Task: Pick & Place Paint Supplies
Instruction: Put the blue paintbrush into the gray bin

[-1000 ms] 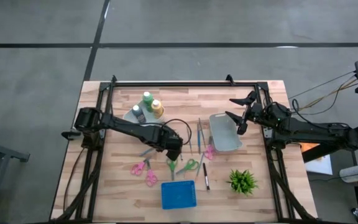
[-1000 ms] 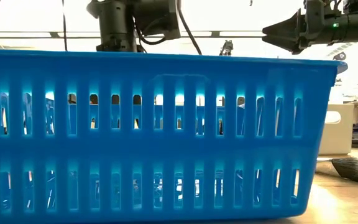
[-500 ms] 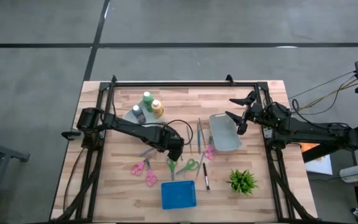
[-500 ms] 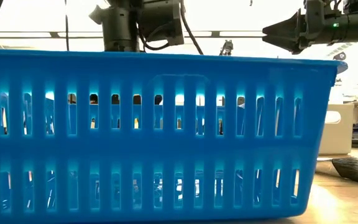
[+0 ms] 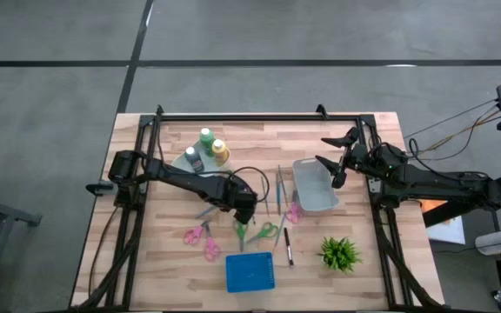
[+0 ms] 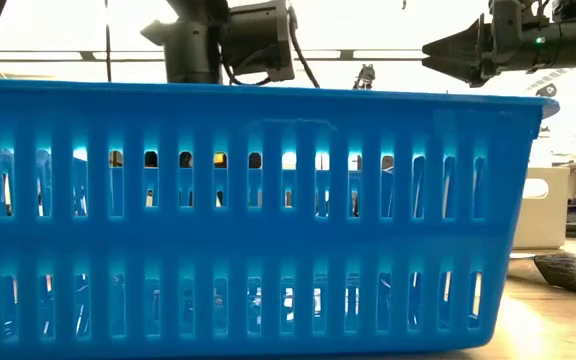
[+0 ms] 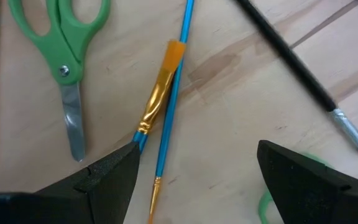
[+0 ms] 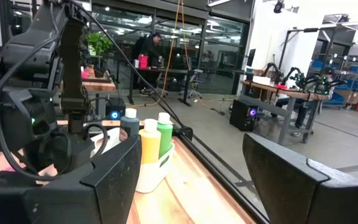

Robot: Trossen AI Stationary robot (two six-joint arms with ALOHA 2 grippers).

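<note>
Landmark: I place everything from the grey tray [image 5: 313, 188], which sits on the table [image 5: 172, 261] toward its right edge.

Hidden or unclear: my low view is almost filled by the blue basket [image 6: 258, 215], so the table behind it is blocked; only the upper parts of both arms show above its rim. At the lower right of that view a dark grey shape lies on the table; I cannot tell what it is.

Left pincer [image 5: 244, 211]: well to the left of the tray, low over the table, fingers spread apart with nothing between them.

Left wrist view only: two blue-handled brushes [image 7: 166, 106] lying side by side and touching, a dark-handled brush [image 7: 303, 81] apart from them, and green scissors [image 7: 67, 56] on their other side.

Right pincer [image 5: 336, 163]: hovering at the tray's far right corner, fingers open and empty.

Right wrist view only: the room beyond, with a person standing far back, and the three bottles upright in their white holder [image 8: 148, 177].

Bottles: three, green [image 5: 206, 137], yellow-orange [image 5: 219, 149] and dark grey [image 5: 190, 157], clustered well left of the tray near the far edge of the table.

Brushes: from above I count about six; thin blue ones [image 5: 278, 187] just left of the tray, a dark one [image 5: 289, 247] nearer than it.

Scissors: three pink pairs [image 5: 203, 239] and two green, all left of the tray; one pink pair touches the tray's near corner.

Plant [image 5: 339, 253]: one, on the near side of the tray.
</note>
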